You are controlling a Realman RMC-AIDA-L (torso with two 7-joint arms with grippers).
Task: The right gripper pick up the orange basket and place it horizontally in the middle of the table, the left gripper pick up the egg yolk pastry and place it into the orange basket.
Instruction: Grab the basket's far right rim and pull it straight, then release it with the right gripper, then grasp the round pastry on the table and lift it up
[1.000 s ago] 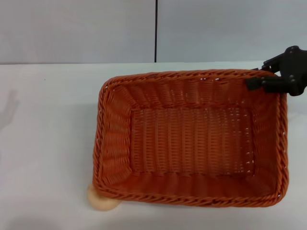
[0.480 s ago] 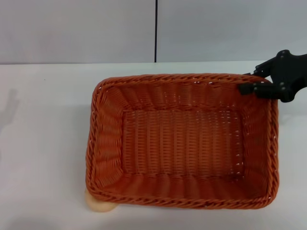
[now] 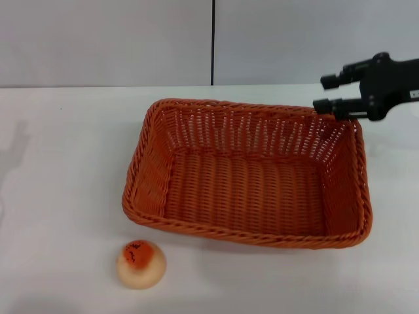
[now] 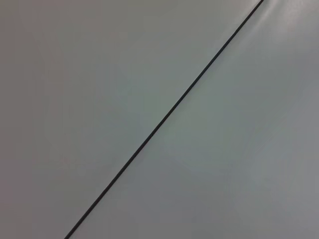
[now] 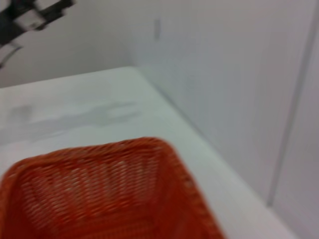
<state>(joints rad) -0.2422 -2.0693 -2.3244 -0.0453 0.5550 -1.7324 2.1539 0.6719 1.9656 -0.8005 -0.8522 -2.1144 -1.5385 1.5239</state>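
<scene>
The orange basket rests flat on the white table, long side across, around the middle; its left end shows in the right wrist view. My right gripper hovers at the basket's far right corner, open, its lower finger just at the braided rim and nothing between the fingers. The egg yolk pastry sits on the table in front of the basket's near left corner, apart from it, red-glazed top up. The left gripper is out of view; the left wrist view shows only a grey wall with a dark seam.
A grey wall runs along the table's far edge. Bare tabletop lies left of the basket and around the pastry. A blurred dark shape shows far off across the table in the right wrist view.
The basket, held close and covering most of the pastry, has come down flat on the table. The right gripper's fingers have parted off the rim. The pastry now shows whole.
</scene>
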